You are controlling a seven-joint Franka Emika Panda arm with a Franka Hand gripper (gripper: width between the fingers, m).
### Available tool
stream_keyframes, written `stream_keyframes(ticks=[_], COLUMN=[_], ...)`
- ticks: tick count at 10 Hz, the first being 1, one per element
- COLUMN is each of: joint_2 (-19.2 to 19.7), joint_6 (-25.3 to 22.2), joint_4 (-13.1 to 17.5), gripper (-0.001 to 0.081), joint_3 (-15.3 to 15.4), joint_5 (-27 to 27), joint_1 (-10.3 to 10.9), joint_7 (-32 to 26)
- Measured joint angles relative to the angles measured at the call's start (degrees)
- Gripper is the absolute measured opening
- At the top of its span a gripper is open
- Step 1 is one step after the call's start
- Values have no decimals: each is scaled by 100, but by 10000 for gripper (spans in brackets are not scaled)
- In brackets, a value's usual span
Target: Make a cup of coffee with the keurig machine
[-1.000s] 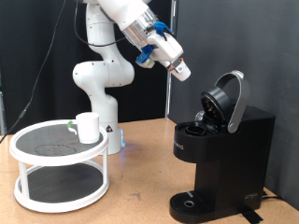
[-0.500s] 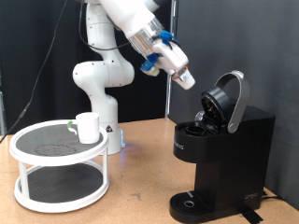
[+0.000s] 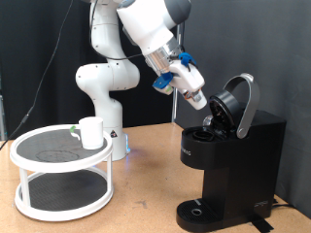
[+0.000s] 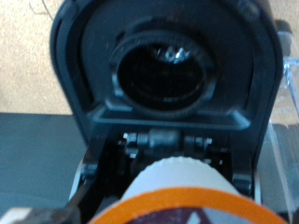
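Note:
The black keurig machine (image 3: 233, 160) stands at the exterior view's right with its rounded lid (image 3: 240, 101) hinged open. My gripper (image 3: 199, 100) hangs tilted just left of the open lid, above the brew chamber. In the wrist view a small white pod with an orange-brown top (image 4: 192, 191) sits right in front of the camera, held at the gripper, with the open brew chamber (image 4: 163, 70) straight ahead. The white cup (image 3: 92, 132) stands apart on the rack at the exterior view's left.
A white two-tier round rack (image 3: 39, 160) with dark mesh shelves stands on the wooden table at the exterior view's left. The arm's white base (image 3: 105, 87) is behind it. The machine's round drip tray (image 3: 199, 211) is at the bottom.
The gripper has moved down and to the exterior view's right, closing in on the machine's open lid. The cup and the machine have not moved.

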Motion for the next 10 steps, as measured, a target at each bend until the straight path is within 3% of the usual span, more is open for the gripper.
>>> stream_keyframes(ticks=[3,10], joint_2=[38,530], joint_6=[489,1170], joint_4=[-255,-280], gripper=[398,398], joint_3=[6,323], joint_5=[9,110], joint_1=[-1,34], joint_7=[-130,-188])
